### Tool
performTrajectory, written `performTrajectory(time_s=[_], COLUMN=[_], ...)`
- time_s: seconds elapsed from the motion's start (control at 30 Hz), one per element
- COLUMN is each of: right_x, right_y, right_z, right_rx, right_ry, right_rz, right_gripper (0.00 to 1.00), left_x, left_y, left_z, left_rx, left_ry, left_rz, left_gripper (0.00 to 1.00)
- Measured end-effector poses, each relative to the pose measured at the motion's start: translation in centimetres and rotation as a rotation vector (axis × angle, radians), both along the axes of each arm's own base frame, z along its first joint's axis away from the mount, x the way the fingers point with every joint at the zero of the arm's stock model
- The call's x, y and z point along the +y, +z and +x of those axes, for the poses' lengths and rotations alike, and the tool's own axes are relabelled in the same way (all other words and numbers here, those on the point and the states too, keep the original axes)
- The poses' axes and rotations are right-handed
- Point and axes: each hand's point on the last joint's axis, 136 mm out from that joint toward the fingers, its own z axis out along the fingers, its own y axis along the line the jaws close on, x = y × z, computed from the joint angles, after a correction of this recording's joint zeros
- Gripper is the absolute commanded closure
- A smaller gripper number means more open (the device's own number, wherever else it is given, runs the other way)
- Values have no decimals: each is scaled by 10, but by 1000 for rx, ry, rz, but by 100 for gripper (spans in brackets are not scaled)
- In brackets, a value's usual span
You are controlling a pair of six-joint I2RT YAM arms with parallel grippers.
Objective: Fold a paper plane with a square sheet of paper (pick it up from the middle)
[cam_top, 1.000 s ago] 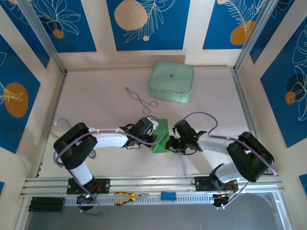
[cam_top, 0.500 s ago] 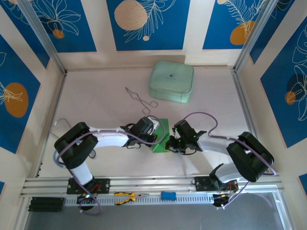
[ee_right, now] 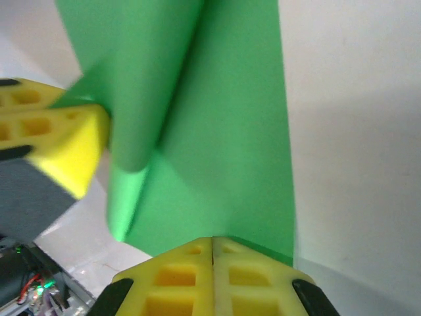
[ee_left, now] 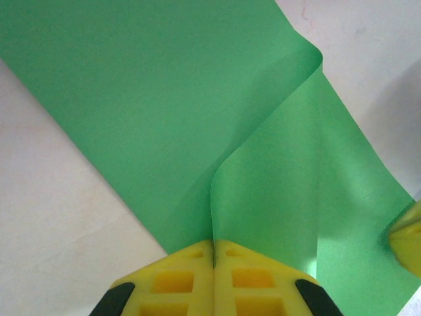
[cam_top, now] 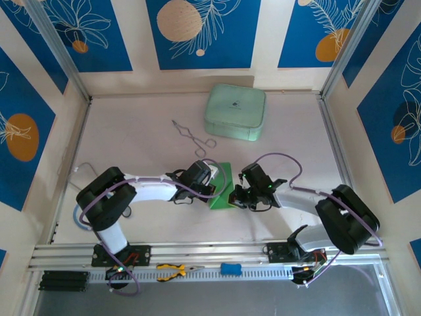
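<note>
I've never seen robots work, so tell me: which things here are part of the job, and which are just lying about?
In use: green paper, pinched by the left hand and the right hand.
Lying about: pale green case, metal tongs, yellow pliers, small blue block.

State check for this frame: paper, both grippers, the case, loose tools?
square sheet of paper: partly folded, one flap raised and curling, pinched at two spots.
left gripper: shut on the sheet's raised fold.
right gripper: shut on the sheet's edge.
mint-green case: closed, lying flat at the back.
metal tongs: lying flat, untouched.
pliers: lying on the front rail.
</note>
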Motion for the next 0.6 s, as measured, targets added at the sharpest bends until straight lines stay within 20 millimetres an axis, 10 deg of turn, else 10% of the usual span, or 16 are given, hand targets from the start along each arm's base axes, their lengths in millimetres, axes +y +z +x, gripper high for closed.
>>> performTrajectory(time_s=[0.27, 0.6], right_x=[13, 26], right_y=[33, 15], right_z=[23, 31], right_rx=[-98, -72], right_ry=[-49, -82], right_rz=[128, 130], right_gripper=[100, 100], left_x=[-4, -8], left_y=[0, 0], left_z=[0, 2], left_rx=[9, 17], left_ry=[-3, -1], left_rz=[-10, -26], left_gripper=[99, 100])
